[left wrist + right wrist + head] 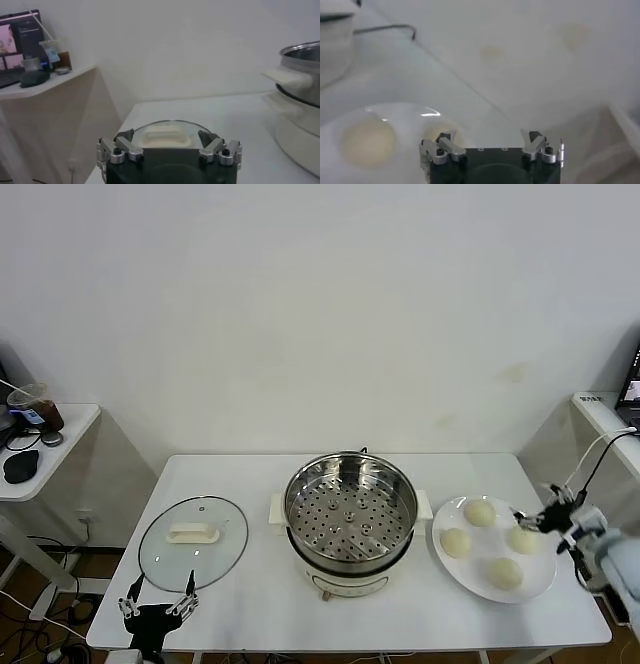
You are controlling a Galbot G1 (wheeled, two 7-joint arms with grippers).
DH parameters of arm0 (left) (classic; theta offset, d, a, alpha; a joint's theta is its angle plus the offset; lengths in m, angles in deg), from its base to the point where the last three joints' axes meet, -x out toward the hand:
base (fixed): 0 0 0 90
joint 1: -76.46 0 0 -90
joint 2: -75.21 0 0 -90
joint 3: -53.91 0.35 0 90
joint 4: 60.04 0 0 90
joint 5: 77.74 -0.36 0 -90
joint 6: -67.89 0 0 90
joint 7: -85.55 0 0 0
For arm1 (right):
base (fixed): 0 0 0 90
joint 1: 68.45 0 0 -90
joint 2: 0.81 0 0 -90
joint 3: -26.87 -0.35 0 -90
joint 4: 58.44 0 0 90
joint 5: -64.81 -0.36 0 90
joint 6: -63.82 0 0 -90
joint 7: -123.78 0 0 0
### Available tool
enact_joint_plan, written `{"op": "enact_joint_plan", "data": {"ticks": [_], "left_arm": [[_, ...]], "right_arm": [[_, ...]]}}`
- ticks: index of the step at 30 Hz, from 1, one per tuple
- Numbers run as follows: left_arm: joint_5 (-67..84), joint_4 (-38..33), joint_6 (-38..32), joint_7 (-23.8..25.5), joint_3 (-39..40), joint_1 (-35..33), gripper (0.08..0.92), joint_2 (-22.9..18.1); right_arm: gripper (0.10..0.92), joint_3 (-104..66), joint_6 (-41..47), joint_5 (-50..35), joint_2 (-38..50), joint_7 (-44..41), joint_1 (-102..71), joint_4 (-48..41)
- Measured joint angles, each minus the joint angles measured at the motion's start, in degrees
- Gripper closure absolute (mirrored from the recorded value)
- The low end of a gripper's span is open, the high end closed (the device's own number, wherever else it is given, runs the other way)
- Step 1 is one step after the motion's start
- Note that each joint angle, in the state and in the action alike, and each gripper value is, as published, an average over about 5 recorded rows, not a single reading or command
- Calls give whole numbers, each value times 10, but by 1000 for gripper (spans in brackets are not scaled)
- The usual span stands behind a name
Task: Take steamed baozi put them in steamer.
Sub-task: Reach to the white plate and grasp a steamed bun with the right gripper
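Steamed baozi (480, 513) partly behind right hand (527, 520).

A white rectangular table (250, 604) carries three things in a row. At the left lies a round glass lid (193, 543) with a cream handle. In the middle stands the steamer (350, 522), its steel basket empty. At the right sits a white plate (540, 582) bearing four steamed baozi (480, 513)
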Motion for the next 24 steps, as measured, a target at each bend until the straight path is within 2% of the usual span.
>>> {"op": "enact_joint_plan", "data": {"ticks": [6, 11, 17, 24], "left_arm": [[-5, -7, 6, -5, -1, 1, 177, -5], [-11, -16, 11, -6, 0, 0, 177, -10], [-12, -35, 17, -3, 1, -2, 177, -17], [-13, -47, 24, -2, -3, -2, 177, -18]], "right_arm": [[203, 136, -66, 90, -5, -130, 160, -91], [203, 250, -107, 141, -16, -202, 256, -153], [203, 326, -145, 185, -32, -249, 313, -216], [203, 342, -167, 223, -57, -267, 331, -262]]}}
